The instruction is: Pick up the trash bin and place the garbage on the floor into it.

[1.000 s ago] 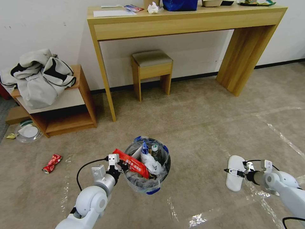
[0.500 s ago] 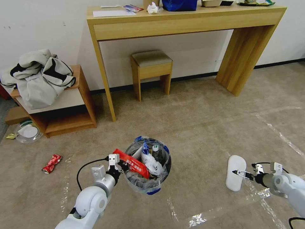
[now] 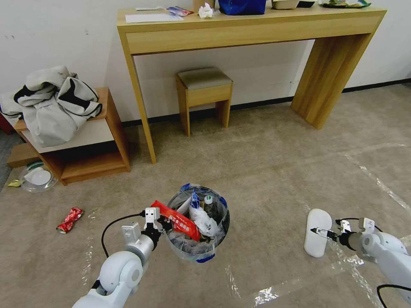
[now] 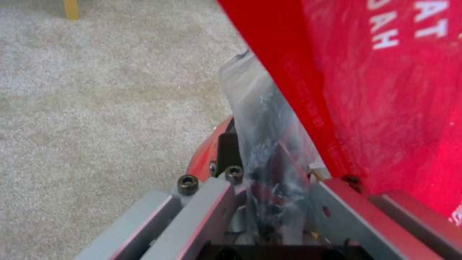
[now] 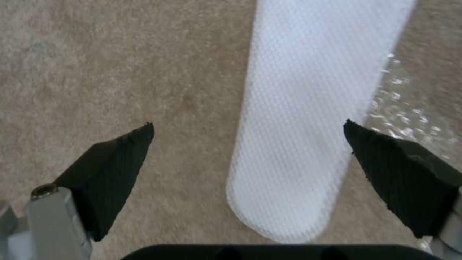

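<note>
Reaching forward from the lower left of the head view, the left arm is bent at the elbow with its wrist level, and the left gripper is clamped on the left rim of the trash bin, holding it just above the floor. In the left wrist view its fingers pinch the rim together with the crinkled plastic liner. A red snack wrapper lies across the rim beside that gripper, and a clear bottle and white tissue sit inside the bin.

On the right, the right arm stretches low and forward, its forearm nearly level with the carpet. The right gripper is spread wide, its tips at the near half of a white slipper lying flat on the floor; the right wrist view shows the two dark fingers apart on either side of the slipper, not touching it.

A crushed red can lies on the floor well to the left of the bin.
</note>
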Controlling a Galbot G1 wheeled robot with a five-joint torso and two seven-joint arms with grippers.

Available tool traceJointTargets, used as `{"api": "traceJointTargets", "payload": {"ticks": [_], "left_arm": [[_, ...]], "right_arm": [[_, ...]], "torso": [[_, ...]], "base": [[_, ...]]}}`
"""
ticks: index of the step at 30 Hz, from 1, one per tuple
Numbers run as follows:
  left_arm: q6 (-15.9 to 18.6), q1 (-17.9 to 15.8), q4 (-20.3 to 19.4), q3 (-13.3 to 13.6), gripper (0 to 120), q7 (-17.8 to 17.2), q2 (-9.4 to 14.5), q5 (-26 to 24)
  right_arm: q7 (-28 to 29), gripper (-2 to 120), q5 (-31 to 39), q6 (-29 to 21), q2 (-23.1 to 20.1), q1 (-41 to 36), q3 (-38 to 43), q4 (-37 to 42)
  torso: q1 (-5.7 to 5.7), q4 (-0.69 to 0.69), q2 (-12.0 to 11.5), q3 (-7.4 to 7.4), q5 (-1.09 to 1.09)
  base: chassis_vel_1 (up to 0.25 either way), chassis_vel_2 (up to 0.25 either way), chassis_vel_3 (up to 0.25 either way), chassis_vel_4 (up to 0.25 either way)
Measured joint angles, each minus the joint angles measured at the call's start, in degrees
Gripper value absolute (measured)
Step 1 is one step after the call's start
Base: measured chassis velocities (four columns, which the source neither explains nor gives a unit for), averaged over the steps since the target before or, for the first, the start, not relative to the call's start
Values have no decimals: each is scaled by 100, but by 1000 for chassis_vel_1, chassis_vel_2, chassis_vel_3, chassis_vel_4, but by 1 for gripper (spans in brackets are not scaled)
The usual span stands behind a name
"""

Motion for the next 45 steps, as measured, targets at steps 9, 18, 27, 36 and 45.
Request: {"api": "traceJointTargets", "payload": {"ticks": [9, 18, 27, 36, 45], "left_arm": [[-20, 39, 28, -13, 1, 23, -22, 20], [-34, -13, 34, -19, 1, 33, -29, -16], [-60, -49, 150, 10, 1, 83, -64, -24], [-67, -70, 201, 16, 1, 104, -40, -64], [-71, -82, 205, -3, 1, 108, -5, -118]], "right_arm": [[-124, 100, -335, 80, 424, 700, -474, -803], [-193, 100, -601, 184, 681, 1005, -612, -1432], [-254, 100, -739, 246, 739, 1118, -456, -1875], [-272, 100, -837, 290, 806, 1171, -342, -2090], [-246, 100, -917, 312, 919, 1172, -228, -2216]], "torso": [[0, 1, 0, 0, 0], [0, 0, 0, 0, 0], [0, -1, 0, 0, -1], [0, 0, 0, 0, 0], [0, 0, 0, 0, 0]], "base": [[0, 0, 0, 0], [0, 0, 0, 0], [0, 0, 0, 0], [0, 0, 0, 0], [0, 0, 0, 0]]}}
